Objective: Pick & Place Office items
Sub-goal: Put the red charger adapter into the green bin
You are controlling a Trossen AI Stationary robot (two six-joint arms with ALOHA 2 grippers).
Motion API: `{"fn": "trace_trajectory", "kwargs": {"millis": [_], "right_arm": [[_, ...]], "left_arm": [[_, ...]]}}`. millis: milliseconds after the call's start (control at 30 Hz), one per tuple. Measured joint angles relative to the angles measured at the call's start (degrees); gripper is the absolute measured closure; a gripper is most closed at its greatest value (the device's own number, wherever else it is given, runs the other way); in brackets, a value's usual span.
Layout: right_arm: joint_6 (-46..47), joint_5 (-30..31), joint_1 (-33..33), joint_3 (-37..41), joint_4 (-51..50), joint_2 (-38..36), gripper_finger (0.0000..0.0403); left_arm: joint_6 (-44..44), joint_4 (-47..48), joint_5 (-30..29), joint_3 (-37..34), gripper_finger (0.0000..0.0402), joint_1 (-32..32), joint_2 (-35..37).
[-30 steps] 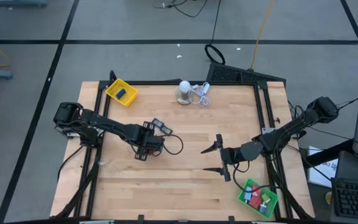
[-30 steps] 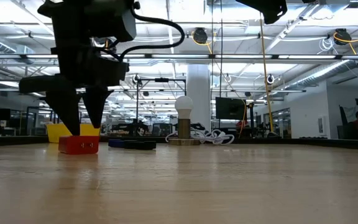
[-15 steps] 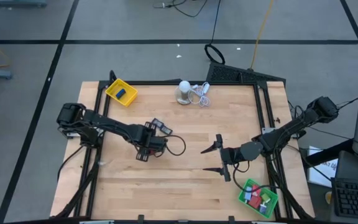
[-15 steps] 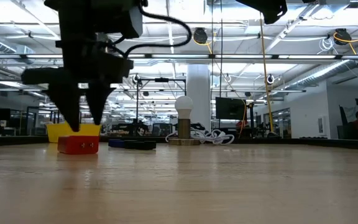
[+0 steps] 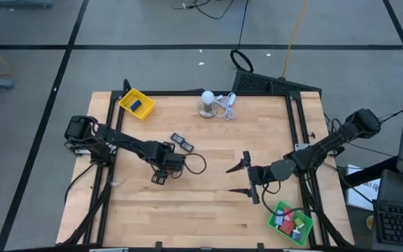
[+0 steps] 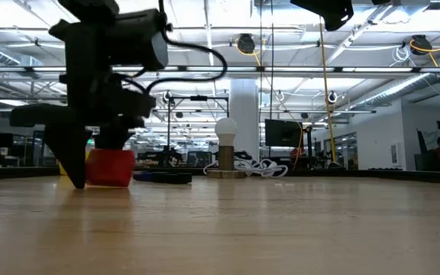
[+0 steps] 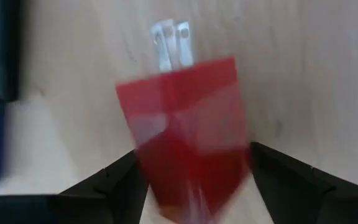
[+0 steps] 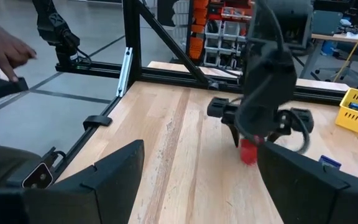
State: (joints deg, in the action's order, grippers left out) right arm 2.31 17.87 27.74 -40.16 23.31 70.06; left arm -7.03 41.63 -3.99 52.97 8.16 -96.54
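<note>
The left claw (image 6: 90,164) grips the red block (image 6: 110,167) between its fingers just above the worktop (image 5: 208,203), its long axis pointing away, while the right claw (image 5: 242,178) hangs open, well apart

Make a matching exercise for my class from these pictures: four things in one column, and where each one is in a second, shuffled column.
Things
1. red block
2. yellow tray
3. green tray
4. white lamp

Places
A. table's near right corner
B. between the left gripper's fingers
C. far edge, beside its coiled cable
D. table's far left corner

Pairs: 1-B, 2-D, 3-A, 4-C
</note>
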Motion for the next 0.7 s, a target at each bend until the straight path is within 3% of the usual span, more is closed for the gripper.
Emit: {"fn": "trace_trajectory", "kwargs": {"millis": [167,700], "right_arm": [[-0.06,0.0,-0.01,0.46,1.02,-0.02,0.0106],[-0.83,0.02,-0.01,2.73,5.65,-0.04,0.0106]], "left_arm": [[3.58,-7.66,-0.05,-4.07,0.0131,-0.53,0.6],[16.38,-10.49,-0.1,-4.2,0.0145,-0.33,0.3]]}}
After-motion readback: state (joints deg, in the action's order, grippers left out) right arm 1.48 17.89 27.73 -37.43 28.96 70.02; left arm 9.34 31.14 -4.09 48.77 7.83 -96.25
